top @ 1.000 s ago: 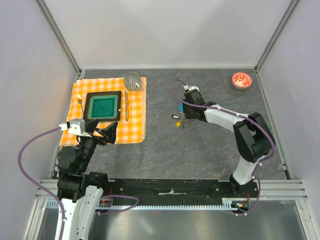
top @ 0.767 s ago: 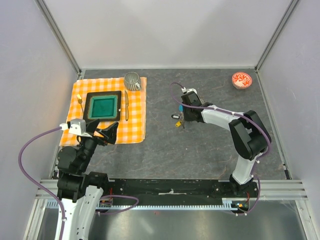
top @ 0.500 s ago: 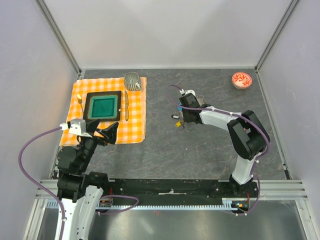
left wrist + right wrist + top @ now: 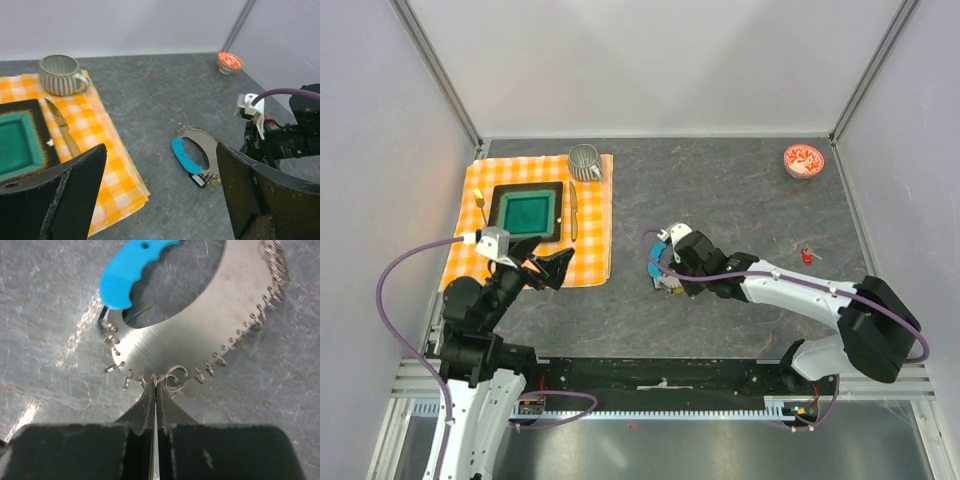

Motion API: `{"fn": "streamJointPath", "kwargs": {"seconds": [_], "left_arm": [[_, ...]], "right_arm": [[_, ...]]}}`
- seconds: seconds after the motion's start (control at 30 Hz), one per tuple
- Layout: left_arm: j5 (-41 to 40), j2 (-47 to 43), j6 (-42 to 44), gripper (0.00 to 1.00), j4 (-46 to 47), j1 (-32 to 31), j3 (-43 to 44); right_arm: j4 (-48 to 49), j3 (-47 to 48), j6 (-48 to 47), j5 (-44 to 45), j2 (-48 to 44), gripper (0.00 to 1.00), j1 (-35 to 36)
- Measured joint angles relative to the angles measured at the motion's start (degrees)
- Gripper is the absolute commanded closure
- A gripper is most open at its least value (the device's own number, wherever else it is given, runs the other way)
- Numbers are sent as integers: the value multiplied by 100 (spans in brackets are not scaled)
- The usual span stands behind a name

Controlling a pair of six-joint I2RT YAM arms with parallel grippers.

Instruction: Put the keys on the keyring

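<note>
Fingers [image 4: 142, 412] of your right gripper [image 4: 155, 386] are pressing shut at the looped rim of the keyring [image 4: 200, 330], which is lying flat on the table [image 4: 750, 190] near centre, while your left gripper [image 4: 546, 268] is hanging wide open, so you should be confirming a loop is caught before lifting.

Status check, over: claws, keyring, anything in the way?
Left claw open, hovering by the checked cloth. Right claw shut, tips at the keyring rim. One red key lies apart, right of it. Nothing blocking.
</note>
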Motion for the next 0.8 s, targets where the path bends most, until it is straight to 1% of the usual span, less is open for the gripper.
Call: {"fn": "streamJointPath", "kwargs": {"seconds": [0.03, 0.07, 0.1, 0.13, 0.2, 0.27, 0.37, 0.47, 0.53, 0.6, 0.67, 0.8], "left_arm": [[120, 122, -13, 4, 48, 0, 0], [254, 251, -37, 4, 109, 0, -2], [398, 407, -92, 4, 173, 0, -2], [538, 568, -157, 5, 232, 2, -9], [811, 868, -350, 5, 369, 2, -28], [1064, 1128, -579, 6, 557, 0, -109], [1366, 1700, -898, 6, 774, -66, -144], [1373, 2249, -1067, 5, 903, -422, -144], [1172, 2675, -1152, 5, 986, -927, -144], [796, 3121, -1187, 5, 1067, -1644, -140], [525, 3567, -1189, 5, 1185, -2223, -63], [129, 4695, -1180, 5, 1484, -2822, 352]], "right_arm": [[-52, -50, 20, -13, -105, 89, 50], [-140, -107, 79, 4, -210, 86, 74], [-216, -157, 162, 42, -278, 75, 68], [-284, -216, 229, 68, -328, 70, 61], [-424, -315, 415, 105, -402, 63, 42], [-584, -389, 629, 131, -472, 57, 37], [-691, -490, 949, 210, -590, 56, 37], [-686, -645, 1239, 442, -859, 58, 33], [-636, -730, 1390, 625, -1106, 61, -22], [-520, -793, 1497, 734, -1283, 64, -192], [-334, -887, 1569, 739, -1373, 65, -483], [61, -1198, 1652, 435, -1412, 64, -1217]]}}
